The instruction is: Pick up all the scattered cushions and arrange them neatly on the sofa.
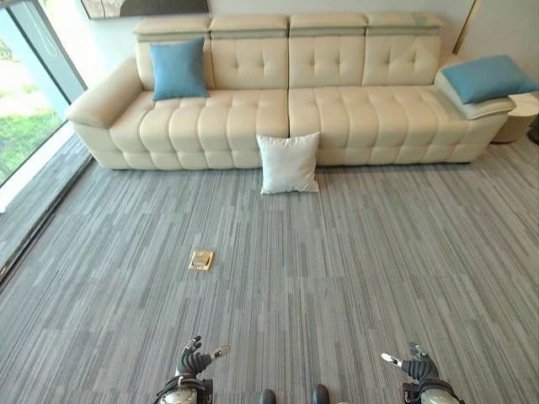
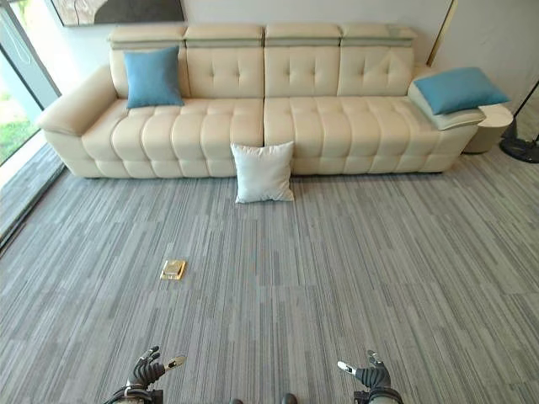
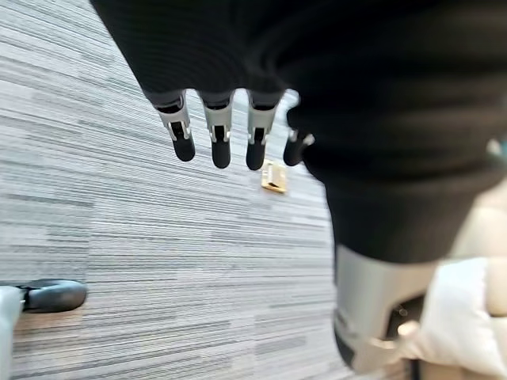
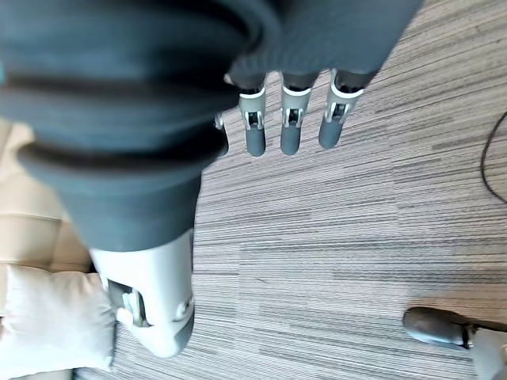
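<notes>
White and puffy, the cushion [image 1: 288, 163] stands on the grey carpet [image 1: 337, 278], leaning against the front of the cream sofa [image 1: 337, 118]. It looks soft and light, so it will squash when squeezed. I think grabbing both sides is best. The left hand [image 1: 195, 364] and right hand [image 1: 414, 365] hang low, far from it, fingers loose and holding nothing.
</notes>
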Controlling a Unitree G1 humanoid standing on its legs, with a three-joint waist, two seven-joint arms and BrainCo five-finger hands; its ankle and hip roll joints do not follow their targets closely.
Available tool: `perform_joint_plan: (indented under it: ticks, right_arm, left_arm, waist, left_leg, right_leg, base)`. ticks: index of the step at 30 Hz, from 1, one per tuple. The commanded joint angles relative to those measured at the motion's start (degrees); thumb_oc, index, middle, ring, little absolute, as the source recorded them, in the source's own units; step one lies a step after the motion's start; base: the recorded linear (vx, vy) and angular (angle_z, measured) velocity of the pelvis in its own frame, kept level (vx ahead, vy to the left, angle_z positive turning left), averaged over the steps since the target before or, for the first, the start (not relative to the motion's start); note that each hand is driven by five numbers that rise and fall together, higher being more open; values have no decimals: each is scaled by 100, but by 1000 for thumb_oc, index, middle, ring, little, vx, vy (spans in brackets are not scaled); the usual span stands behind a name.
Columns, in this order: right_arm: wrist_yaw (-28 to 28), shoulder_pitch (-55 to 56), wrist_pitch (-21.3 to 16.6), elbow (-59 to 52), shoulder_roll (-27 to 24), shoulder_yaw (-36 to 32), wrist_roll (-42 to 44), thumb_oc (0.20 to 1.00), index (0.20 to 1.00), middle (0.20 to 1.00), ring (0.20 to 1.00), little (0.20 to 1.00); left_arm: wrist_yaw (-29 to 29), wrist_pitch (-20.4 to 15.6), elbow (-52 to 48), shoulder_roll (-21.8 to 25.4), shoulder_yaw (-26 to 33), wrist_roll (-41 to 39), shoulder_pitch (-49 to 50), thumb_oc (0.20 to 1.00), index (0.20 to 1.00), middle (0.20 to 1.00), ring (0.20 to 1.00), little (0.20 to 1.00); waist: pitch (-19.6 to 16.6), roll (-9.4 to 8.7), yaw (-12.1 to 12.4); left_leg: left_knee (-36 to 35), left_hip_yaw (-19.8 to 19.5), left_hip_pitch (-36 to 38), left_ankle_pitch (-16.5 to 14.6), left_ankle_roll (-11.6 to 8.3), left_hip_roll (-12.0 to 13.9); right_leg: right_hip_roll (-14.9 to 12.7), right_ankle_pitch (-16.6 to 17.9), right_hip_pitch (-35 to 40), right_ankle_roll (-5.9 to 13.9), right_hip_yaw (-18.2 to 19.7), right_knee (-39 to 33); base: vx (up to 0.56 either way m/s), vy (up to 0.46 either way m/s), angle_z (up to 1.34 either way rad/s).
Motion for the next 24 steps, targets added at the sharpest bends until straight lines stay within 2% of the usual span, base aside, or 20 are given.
perform_joint_plan:
  ticks: [1, 7, 13, 15, 17, 18, 19, 20, 22, 23, 24]
  right_arm:
    - [-20, -303, -68, -142, -92, -61, 142, 1000, 1000, 1000, 1000, 1000]
    - [-10, -389, -91, -194, -125, -26, 144, 1000, 1000, 1000, 1000, 1000]
    - [8, -571, -121, -350, -229, -15, 141, 1000, 1000, 1000, 1000, 1000]
    - [19, -622, -136, -408, -262, -22, 142, 1000, 1000, 1000, 1000, 1000]
    - [26, -657, -149, -427, -281, -47, 114, 1000, 1000, 1000, 1000, 1000]
    - [31, -673, -152, -416, -300, -33, 61, 1000, 1000, 1000, 1000, 1000]
    - [31, -676, -152, -416, -300, -32, 61, 1000, 1000, 1000, 1000, 1000]
    - [12, -697, -117, -367, -321, 13, -31, 1000, 1000, 1000, 1000, 1000]
    - [-8, -755, -75, -211, -351, -25, -63, 1000, 1000, 1000, 1000, 1000]
    - [-51, -754, -33, -167, -375, -12, -108, 1000, 1000, 1000, 1000, 1000]
    - [-51, -754, -33, -167, -374, -12, -108, 1000, 1000, 1000, 1000, 1000]
  left_arm:
    - [78, -153, -34, 148, 154, -45, -417, 1000, 1000, 1000, 1000, 1000]
    - [119, -184, -28, 134, 111, -46, -504, 1000, 1000, 1000, 1000, 1000]
    - [130, -221, 26, 194, 24, 10, -685, 1000, 1000, 1000, 1000, 1000]
    - [105, -225, 5, 244, 8, 74, -723, 1000, 1000, 1000, 1000, 1000]
    - [130, -212, -59, 286, 67, 132, -737, 1000, 1000, 1000, 1000, 1000]
    - [160, -212, -78, 290, 108, 115, -740, 1000, 1000, 1000, 1000, 1000]
    - [160, -211, -78, 289, 109, 115, -741, 1000, 1000, 1000, 1000, 1000]
    - [205, -200, -111, 296, 120, 130, -740, 1000, 1000, 1000, 1000, 1000]
    - [255, -225, -73, 253, 148, 107, -790, 1000, 1000, 1000, 1000, 1000]
    - [278, -191, 32, 246, 122, 127, -875, 1000, 1000, 1000, 1000, 1000]
    - [278, -191, 32, 247, 122, 127, -876, 1000, 1000, 1000, 1000, 1000]
  waist:
    - [275, -68, -23]
    - [394, -55, -24]
    - [576, -25, -19]
    - [625, -12, -32]
    - [748, 11, -40]
    - [828, 23, -28]
    - [828, 10, -23]
    - [929, 56, 0]
    - [991, 84, 42]
    - [993, 37, -37]
    - [989, 37, -32]
  left_leg:
    - [-1, 132, -49, -377, -152, -55]
    - [-1, 163, -131, -380, -95, -79]
    - [137, 175, -278, -464, 72, -163]
    - [255, 160, -375, -537, 162, -217]
    - [290, 200, -330, -644, 321, -309]
    - [271, 240, -265, -680, 388, -333]
    - [271, 249, -268, -679, 394, -349]
    - [237, 293, -138, -740, 424, -353]
    - [77, 334, 239, -791, 323, -279]
    - [-1, 230, 542, -896, 204, -262]
    - [-1, 235, 536, -891, 204, -261]
  right_leg:
    - [-10, -850, 110, 265, 33, 9]
    - [-41, -866, 35, 243, -7, 9]
    - [-170, -1160, -351, 206, -22, 744]
    - [-214, -1302, -628, 252, 12, 1261]
    - [-380, -1115, -1283, 429, 66, 2515]
    - [-472, -910, -1463, 467, -3, 3018]
    - [-487, -928, -1490, 474, 12, 3062]
    - [-575, -897, -1829, 452, -56, 3737]
    - [-481, -897, -2079, 434, -196, 2974]
    - [-178, -518, -2085, 593, -108, 1713]
    - [-174, -494, -2077, 593, -104, 1679]
  base:
    - [34, 18, 1]
    - [55, 41, -1]
    - [45, 115, 1]
    - [37, 169, -1]
    - [42, 248, -20]
    - [21, 137, -34]
    - [78, 151, -30]
    - [203, 97, -9]
    - [381, -32, -15]
    - [330, -150, -21]
    - [369, -192, -16]
